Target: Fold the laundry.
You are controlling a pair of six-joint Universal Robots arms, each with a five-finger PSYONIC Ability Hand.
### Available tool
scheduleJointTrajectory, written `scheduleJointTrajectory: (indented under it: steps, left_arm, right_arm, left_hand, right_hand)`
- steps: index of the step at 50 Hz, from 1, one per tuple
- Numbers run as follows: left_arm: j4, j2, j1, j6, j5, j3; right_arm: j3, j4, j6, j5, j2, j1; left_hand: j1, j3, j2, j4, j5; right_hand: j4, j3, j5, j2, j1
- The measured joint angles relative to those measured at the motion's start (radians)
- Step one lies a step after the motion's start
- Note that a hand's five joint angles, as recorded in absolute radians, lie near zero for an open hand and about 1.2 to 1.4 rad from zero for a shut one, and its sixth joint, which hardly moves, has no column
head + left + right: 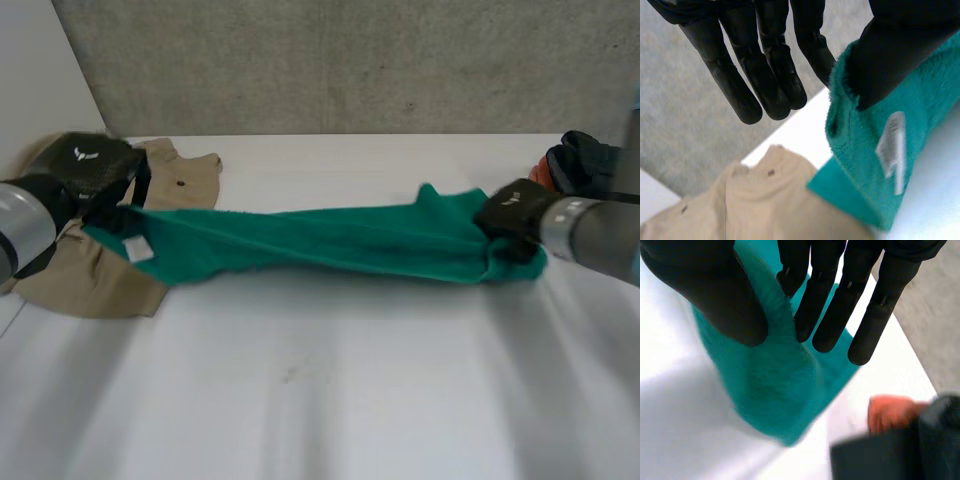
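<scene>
Teal green fleecy towel [330, 240] stretched lengthwise across white counter [350, 400], left robot hand [85, 170] pinching its white-labelled end between thumb and finger above a beige buttoned garment [90, 280], right robot hand [510, 215] gripping the opposite end, dark and orange clothes pile [580, 160] just beyond.

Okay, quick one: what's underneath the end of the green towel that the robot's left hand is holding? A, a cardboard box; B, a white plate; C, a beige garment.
C: the tagged end of the green towel, pinched in the left hand, hangs over a beige garment lying on the table.
</scene>
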Motion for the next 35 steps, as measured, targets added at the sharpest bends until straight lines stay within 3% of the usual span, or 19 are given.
scheduleJointTrajectory:
  steps: [9,16,25,30,35]
  left_arm:
    - [-0.220,-0.025,0.109,0.165,0.025,0.015]
    - [-0.380,0.010,0.108,0.109,0.120,0.110]
    - [-0.351,0.061,0.078,-0.050,0.122,0.174]
    - [-0.307,-0.006,0.044,-0.036,0.098,0.187]
    - [-0.268,-0.211,-0.005,0.057,0.023,0.290]
  right_arm:
    - [0.176,0.010,0.077,-0.047,-0.198,-0.131]
    - [0.193,0.027,0.167,-0.089,-0.321,-0.148]
    - [0.232,0.035,0.220,-0.096,-0.427,-0.163]
    - [0.265,0.036,0.153,-0.083,-0.404,-0.174]
    - [0.228,0.017,0.049,-0.024,-0.304,-0.155]
  left_hand:
    - [0.000,0.000,0.000,0.000,0.000]
    - [0.000,0.000,0.000,0.000,0.000]
    - [0.000,0.000,0.000,0.000,0.000]
    - [0.000,0.000,0.000,0.000,0.000]
    - [0.000,0.000,0.000,0.000,0.000]
  right_hand:
    - [0.002,0.003,0.034,0.000,0.023]
    - [0.002,0.003,0.041,0.000,0.023]
    - [0.002,0.003,0.041,0.000,0.023]
    - [0.002,0.003,0.041,0.000,0.023]
    - [0.003,0.003,0.041,0.000,0.023]
